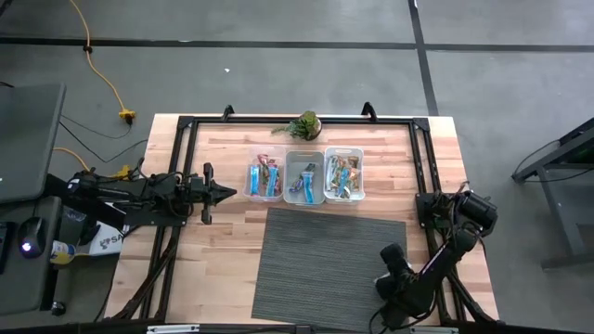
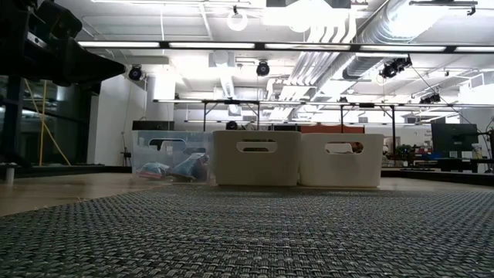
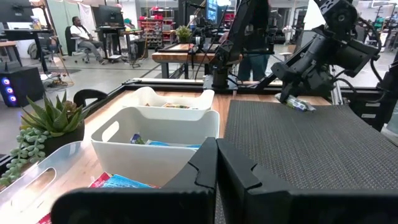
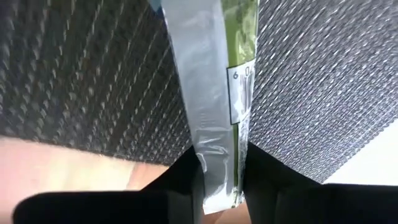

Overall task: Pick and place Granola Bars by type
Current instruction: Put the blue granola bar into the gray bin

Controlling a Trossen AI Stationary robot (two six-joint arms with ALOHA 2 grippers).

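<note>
Right gripper: the right gripper (image 4: 217, 177) sits low over the woven grey mat (image 1: 329, 264), at about 5 o'clock on the table, its 2 dark fingers clamped on a bar.
Held bar: a granola bar with a silver and green wrapper (image 4: 214, 93) — a barcode shows on its side; in the left wrist view the same bar (image 3: 297, 103) hangs under the right gripper (image 3: 292, 93), just above the mat (image 3: 298, 149).
Left gripper: the left gripper (image 1: 223, 193) hovers at about 9 o'clock, just beside the left bin, fingers (image 3: 205, 171) pressed together with nothing between them.
Bins: 3 plastic bins, one clear and two white, stand in a row at about 12 o'clock, touching side by side, just beyond the mat's far edge.
Left bin: the left bin (image 1: 264, 177) holds blue and pink-red bars (image 1: 270, 176).
Middle bin: the middle bin (image 1: 303, 182) holds a few blue bars (image 1: 305, 183).
Right bin: the right bin (image 1: 343, 175) holds a mix of orange-brown, blue and pale bars (image 1: 342, 176).
Plant: a small green plant (image 1: 304, 124) stands at the table's far edge, just behind the bins.
Table: a pale wooden table (image 1: 223, 260) with a black frame — the mat covers its near middle.
Room: a person seated at a desk (image 3: 84, 37) shows far off in the left wrist view.
</note>
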